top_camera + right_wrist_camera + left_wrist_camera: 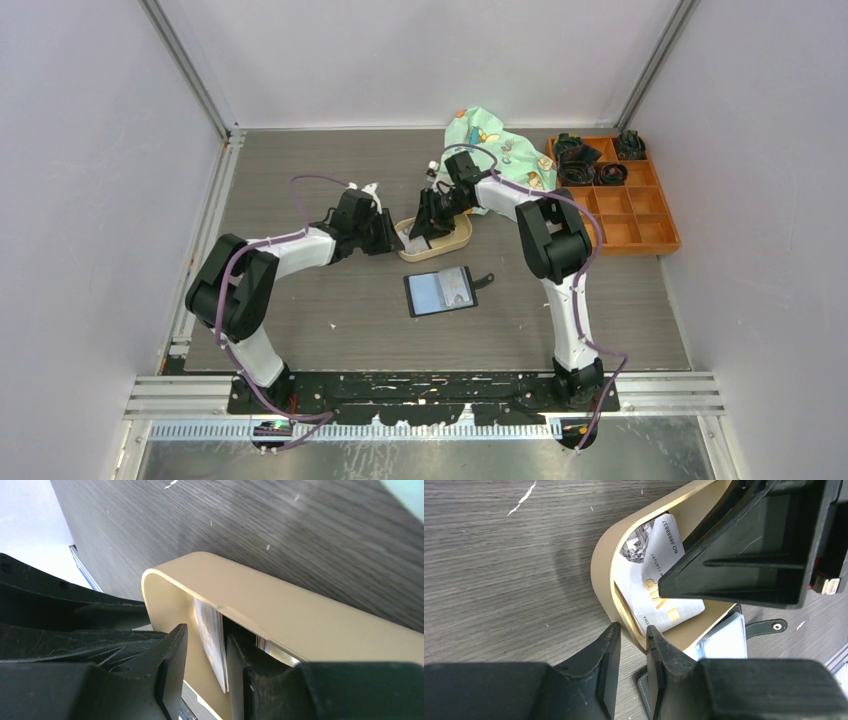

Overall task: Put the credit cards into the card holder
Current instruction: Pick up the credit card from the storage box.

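A silver credit card (649,580) marked VIP lies tilted in the tan oval tray (604,565). My left gripper (633,626) pinches the tray's left end wall, one finger outside and one inside. My right gripper (207,632) reaches into the tray from the far side. Its jaws stand apart around the card (212,645), which rests against one finger with a gap to the other. The black card holder (441,291) lies open in front of the tray, pale cards showing in its pockets. In the top view, the left gripper (393,237) and the right gripper (425,225) meet at the tray (462,238).
An orange compartment box (640,215) with black items stands at the back right. A green patterned cloth (495,140) lies behind the tray. The card holder's snap tab (769,626) points right. White walls enclose the table.
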Motion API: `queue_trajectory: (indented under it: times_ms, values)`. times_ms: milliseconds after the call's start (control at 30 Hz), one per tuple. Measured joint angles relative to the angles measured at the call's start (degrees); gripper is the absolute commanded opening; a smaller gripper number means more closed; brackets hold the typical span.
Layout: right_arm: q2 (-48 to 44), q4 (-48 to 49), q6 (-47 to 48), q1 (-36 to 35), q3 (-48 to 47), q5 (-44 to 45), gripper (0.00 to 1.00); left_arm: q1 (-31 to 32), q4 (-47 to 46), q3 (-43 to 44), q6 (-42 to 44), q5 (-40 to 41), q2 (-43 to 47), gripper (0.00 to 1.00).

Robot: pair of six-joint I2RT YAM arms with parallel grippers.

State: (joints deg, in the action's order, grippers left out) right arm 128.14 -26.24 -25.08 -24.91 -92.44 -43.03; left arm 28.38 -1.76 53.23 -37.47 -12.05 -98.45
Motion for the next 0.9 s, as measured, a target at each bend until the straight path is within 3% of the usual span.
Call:
queue_trajectory:
  times_ms: [100,267,433,767,900]
  values:
    - [0.42,-1.29,1.14,-1.03,-1.03,0.83,0.35,0.0,0.0,0.0,0.0,-0.04,0.0,0.26]
    - [1.16,-1.95,2.29,-2.4,-1.64,1.22,0.15,0.0,0.04,0.0,0.02,-0.07,0.02,0.27]
    - [1.27,-2.64,3.04,-2.29,-1.64,1.18,0.02,0.0,1.2,-0.07,0.31,0.28,1.57,0.32]
    - [-0.72,-2.49,3.91,2.86,-0.81,-3.04,0.01,-0.02,1.4,-4.96,1.75,2.71,15.41,0.34]
    - [-2.23,-2.49,4.79,4.04,-0.66,-3.63,0.11,-0.02,0.94,-9.07,1.73,3.1,20.68,0.34]
